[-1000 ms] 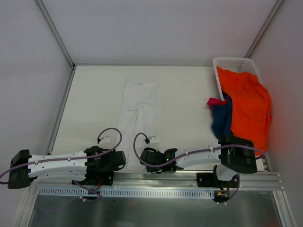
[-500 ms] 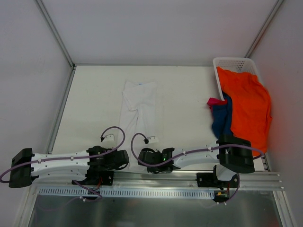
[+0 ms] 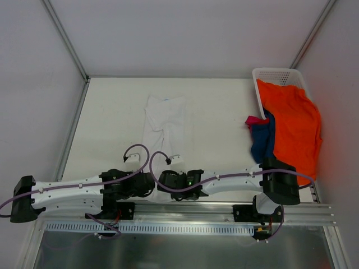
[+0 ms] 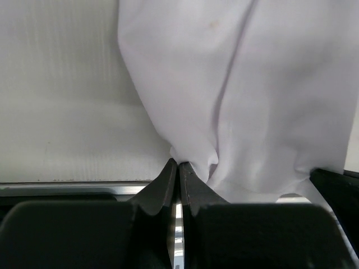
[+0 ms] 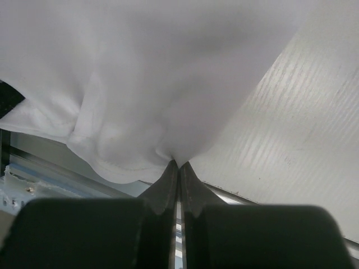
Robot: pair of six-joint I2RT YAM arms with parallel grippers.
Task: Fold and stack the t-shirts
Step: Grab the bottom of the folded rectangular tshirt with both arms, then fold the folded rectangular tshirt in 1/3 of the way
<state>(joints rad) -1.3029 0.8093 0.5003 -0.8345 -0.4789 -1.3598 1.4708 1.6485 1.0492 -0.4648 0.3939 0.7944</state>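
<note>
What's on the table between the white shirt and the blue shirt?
Nothing. In the top view, the table is bare between the white shirt and the blue shirt.

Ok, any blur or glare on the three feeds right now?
Top external: sharp, even light, orange t-shirt tints the right wall. Left wrist: white t-shirt slightly soft, left gripper dark and underexposed. Right wrist: t-shirt bright, nearly washed out; table ridges crisp.
</note>
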